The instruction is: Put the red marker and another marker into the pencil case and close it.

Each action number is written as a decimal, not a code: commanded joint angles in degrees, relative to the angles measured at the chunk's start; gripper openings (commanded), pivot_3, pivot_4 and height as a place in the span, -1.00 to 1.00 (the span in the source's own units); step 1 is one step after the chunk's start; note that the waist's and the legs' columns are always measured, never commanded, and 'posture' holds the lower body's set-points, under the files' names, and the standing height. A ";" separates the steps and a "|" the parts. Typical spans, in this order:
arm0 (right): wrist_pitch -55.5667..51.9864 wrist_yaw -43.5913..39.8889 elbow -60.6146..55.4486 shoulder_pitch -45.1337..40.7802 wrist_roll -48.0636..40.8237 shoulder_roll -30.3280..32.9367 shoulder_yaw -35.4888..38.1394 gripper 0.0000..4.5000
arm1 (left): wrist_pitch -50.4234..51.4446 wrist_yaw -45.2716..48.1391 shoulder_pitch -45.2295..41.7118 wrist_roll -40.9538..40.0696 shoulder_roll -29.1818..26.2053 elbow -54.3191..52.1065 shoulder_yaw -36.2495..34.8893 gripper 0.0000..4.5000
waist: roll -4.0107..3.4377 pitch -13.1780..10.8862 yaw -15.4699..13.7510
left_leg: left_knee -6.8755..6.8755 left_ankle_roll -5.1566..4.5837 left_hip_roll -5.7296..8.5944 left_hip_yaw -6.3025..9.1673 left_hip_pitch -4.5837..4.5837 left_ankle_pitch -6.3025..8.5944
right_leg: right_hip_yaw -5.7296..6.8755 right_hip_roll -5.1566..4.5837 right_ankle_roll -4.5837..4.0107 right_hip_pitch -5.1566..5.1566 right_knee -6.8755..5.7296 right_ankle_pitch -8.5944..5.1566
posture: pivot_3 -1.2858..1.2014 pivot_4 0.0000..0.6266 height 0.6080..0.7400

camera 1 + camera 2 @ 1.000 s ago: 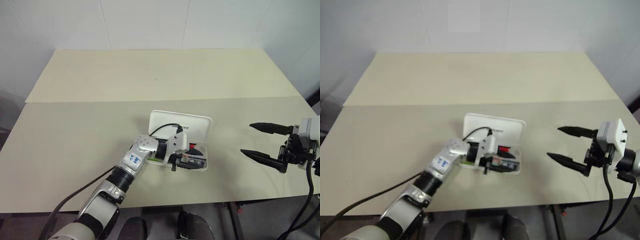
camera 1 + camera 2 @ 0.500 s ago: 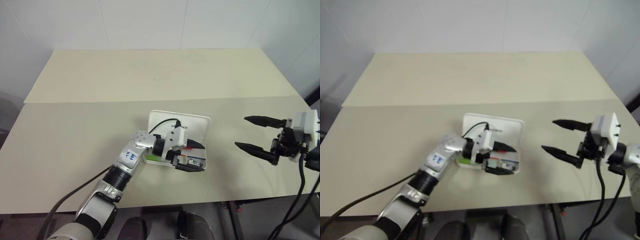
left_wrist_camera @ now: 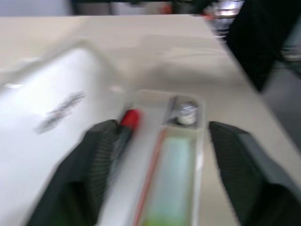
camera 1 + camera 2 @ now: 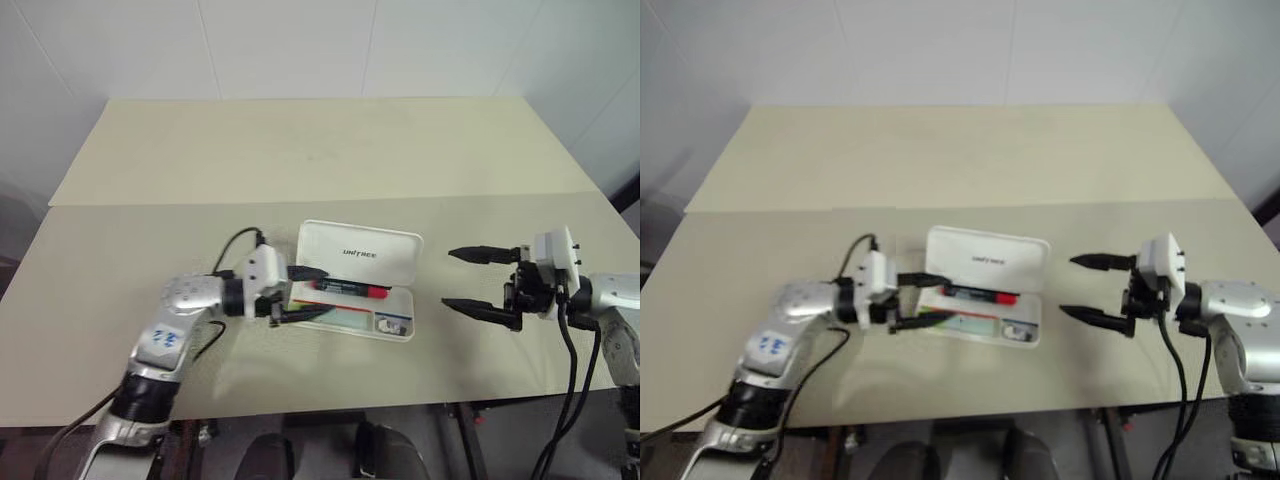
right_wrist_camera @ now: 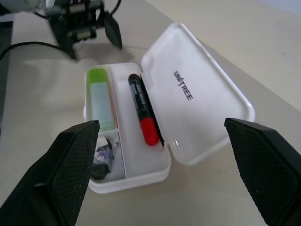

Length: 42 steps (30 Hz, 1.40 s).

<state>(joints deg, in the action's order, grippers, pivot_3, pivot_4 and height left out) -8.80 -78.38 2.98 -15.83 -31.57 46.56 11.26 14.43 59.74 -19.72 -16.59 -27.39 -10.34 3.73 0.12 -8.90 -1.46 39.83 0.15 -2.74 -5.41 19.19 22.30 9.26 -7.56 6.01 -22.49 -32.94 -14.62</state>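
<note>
The pencil case [image 4: 355,282] lies open near the middle of the pale desk [image 4: 150,250], toward its front edge. Its lid [image 5: 197,92] is folded back flat on the far side of the tray, with the dark "UNITREE" lettering [image 5: 182,85] facing up.

The red marker [image 5: 142,108] lies inside the tray along the compartment next to the hinge, its black barrel ending in a red cap. The other marker, the green-capped marker [image 5: 100,98], lies in the long compartment on the front side of the tray, parallel to the red one, its lime cap pointing toward the left arm. A small square compartment [image 5: 104,156] at the right end of the tray holds a dark and whitish object that cannot be identified.

The left gripper [image 4: 303,292] hovers at the left end of the case, pointing to the right along the tray. Its two black fingers [image 3: 89,162] are parted, one over the hinge side and one over the front side, and they grip nothing.

The right gripper [image 4: 465,280] hangs over the desk to the right of the case, near it but apart, pointing left toward it. Its fingers [image 5: 70,162] are spread wide and are empty.
</note>
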 commanded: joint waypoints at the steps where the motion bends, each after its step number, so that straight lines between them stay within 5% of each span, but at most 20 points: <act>1: 2.83 -3.35 3.88 -2.22 0.89 0.54 -0.31 1.00 | -0.84 0.39 3.20 -3.54 -4.29 -2.68 -6.71 -0.17 | 0.01 0.01 0.16 | 0.00 0.00 0.00 0.02 -0.02 0.00 | 0.00 0.00 0.00 0.02 0.00 0.00 | 0.03 -0.52 1.00; 6: 5.99 -6.58 9.56 -5.80 2.52 0.34 -1.80 1.00 | -3.99 -0.59 3.41 -4.53 -6.16 0.70 -10.77 -0.95 | -0.05 -0.03 -0.01 | -0.04 0.00 -0.01 0.01 0.01 0.00 | 0.03 0.01 -0.01 -0.02 0.00 0.00 | 0.03 -0.52 1.00; 7: 6.48 -6.91 10.40 -6.36 2.76 0.29 -2.00 1.00 | -4.95 -0.81 3.13 -4.30 -6.08 1.46 -11.06 -0.98 | -0.05 -0.03 0.02 | -0.04 0.00 0.00 0.01 0.01 0.00 | 0.03 0.01 -0.01 -0.01 0.00 0.00 | 0.03 -0.52 1.00; 23: 8.04 -7.44 13.19 -7.73 3.87 0.34 -1.93 1.00 | -9.10 -20.82 -11.48 7.68 4.95 23.06 -4.92 -0.98 | 0.01 0.00 0.14 | -0.09 0.00 0.03 -0.12 0.00 0.00 | 0.06 0.07 0.06 -0.03 0.02 0.03 | 0.03 -0.52 1.00; 34: 7.63 -5.16 10.62 -5.32 3.34 0.28 -0.87 1.00 | -11.09 -16.15 -14.48 6.99 8.69 25.97 -0.60 -0.98 | 0.02 0.00 0.03 | -0.11 0.01 0.03 -0.13 0.01 0.00 | 0.07 0.06 0.07 -0.04 0.02 0.03 | 0.03 -0.52 1.00; 42: 6.93 -3.95 8.51 -3.69 2.82 0.28 -0.25 1.00 | -16.44 -7.37 -10.55 2.44 5.80 21.64 -2.41 -0.98 | 0.02 0.00 0.12 | -0.09 0.01 0.02 -0.13 0.00 0.00 | 0.06 0.05 0.06 -0.04 0.02 0.03 | 0.03 -0.52 1.00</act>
<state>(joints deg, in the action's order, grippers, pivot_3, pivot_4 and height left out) -1.68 -82.89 13.34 -19.63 -27.29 46.39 9.08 -0.32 50.64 -30.81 -12.57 -20.82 13.66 2.18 0.14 -8.90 -1.34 39.74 0.16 -2.72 -5.55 19.18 22.30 9.31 -7.51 6.08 -22.53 -32.94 -14.58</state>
